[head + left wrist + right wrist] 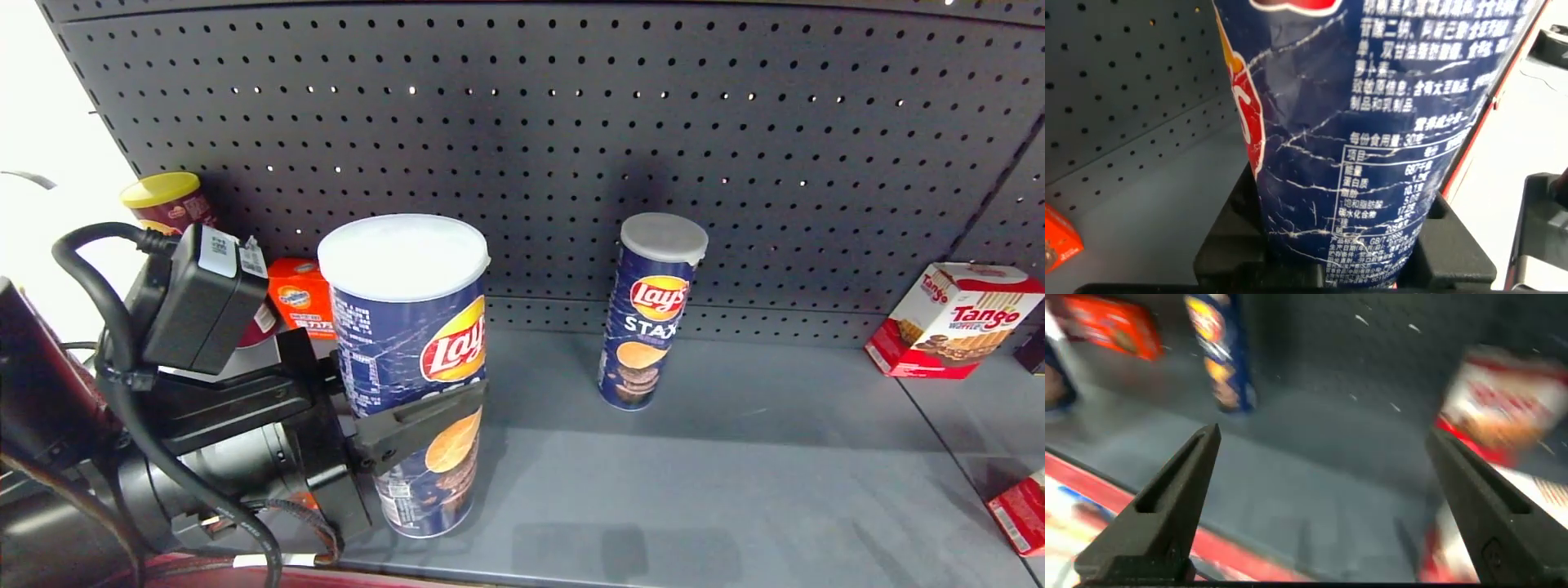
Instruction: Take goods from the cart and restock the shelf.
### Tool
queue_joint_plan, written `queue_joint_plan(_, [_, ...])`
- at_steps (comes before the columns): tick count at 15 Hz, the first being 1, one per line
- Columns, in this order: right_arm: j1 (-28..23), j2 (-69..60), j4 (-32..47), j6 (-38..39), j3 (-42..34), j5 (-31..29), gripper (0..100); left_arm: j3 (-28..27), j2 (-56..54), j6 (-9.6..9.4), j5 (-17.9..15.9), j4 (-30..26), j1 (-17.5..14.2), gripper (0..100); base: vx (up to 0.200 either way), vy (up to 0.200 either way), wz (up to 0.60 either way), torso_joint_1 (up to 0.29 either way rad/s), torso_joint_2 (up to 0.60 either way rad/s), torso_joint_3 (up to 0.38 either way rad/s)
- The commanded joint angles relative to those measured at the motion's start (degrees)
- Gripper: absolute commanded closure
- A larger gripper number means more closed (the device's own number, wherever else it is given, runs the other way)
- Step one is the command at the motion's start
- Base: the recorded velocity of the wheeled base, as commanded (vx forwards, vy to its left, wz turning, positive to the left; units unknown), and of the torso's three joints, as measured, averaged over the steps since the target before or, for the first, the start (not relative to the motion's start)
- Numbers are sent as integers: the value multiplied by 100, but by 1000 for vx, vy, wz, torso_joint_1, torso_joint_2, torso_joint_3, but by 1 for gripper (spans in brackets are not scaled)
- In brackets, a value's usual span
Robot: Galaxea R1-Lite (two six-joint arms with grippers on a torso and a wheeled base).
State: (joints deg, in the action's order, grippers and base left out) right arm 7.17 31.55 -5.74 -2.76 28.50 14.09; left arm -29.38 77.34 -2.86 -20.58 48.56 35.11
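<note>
Blue chip can (408, 367) stood upright near the front left corner of the shelf (735, 457), clamped between the fingers of the left gripper (384, 400). A second can (651, 318) stood near the back edge. The right gripper (1327, 498) had its fingers spread, holding nothing.

I count two blue chip cans: the near can (404, 327) and the far can (653, 327). I see one yellow-lidded can (167, 204) and one orange box (300, 296). I count two red-and-white boxes: the wafer box (951, 318) and the edge box (1020, 510). Only a corner of the edge box shows, so I cannot tell whether it is the same kind.
</note>
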Motion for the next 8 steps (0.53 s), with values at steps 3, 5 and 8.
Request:
queue_joint_plan(3, [1076, 2277, -1245, 293, 340, 480, 0, 46, 1, 5, -25, 5, -4, 100, 0, 0, 0, 0, 0, 0])
queue_joint_plan(5, [1085, 2725, -1509, 135, 367, 744, 0, 55, 9, -4, -25, 5, -4, 100, 0, 0, 0, 0, 0, 0])
queue_joint_plan(8, [988, 3419, -2660, 56, 384, 1702, 0, 55, 18, 5, -34, -4, -4, 100, 0, 0, 0, 0, 0, 0])
